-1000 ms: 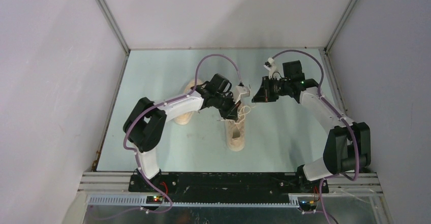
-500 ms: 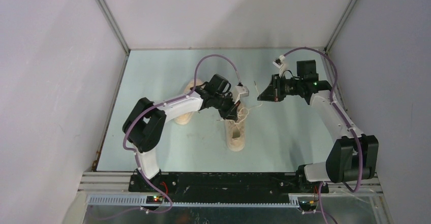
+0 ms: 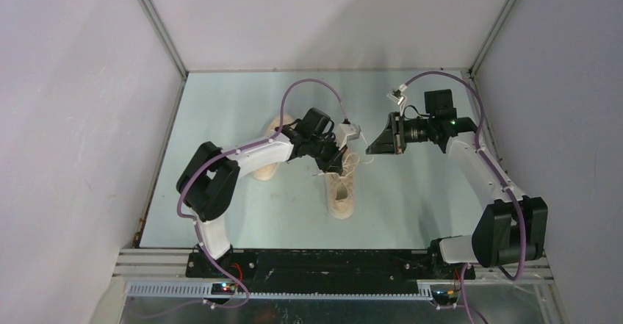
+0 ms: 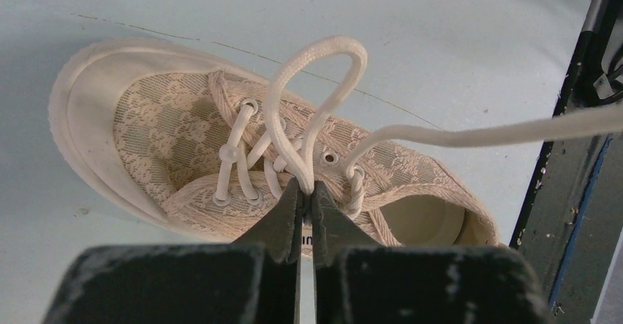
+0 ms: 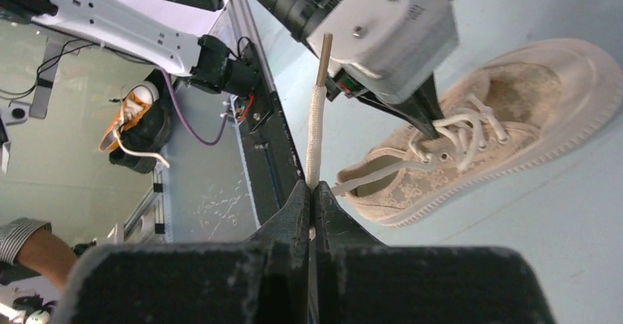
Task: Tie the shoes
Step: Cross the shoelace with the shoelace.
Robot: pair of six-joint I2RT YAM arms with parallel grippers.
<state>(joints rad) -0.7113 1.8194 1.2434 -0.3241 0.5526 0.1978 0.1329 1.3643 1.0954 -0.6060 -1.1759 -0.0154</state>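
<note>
Bow stage: left pincer (image 4: 307,192) pinches a lace loop (image 4: 317,74) over the shoe (image 4: 165,129). Right pincer (image 5: 311,192) grips the free end (image 5: 316,118) (aglet sticking out). Next, probably, wrap it round.

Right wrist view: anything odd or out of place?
On the table, nothing: the shoe sits flat, lace pinched in the shut right gripper. Off the table, an orange-and-black shoe-like object and someone's sleeved arm show at left.
</note>
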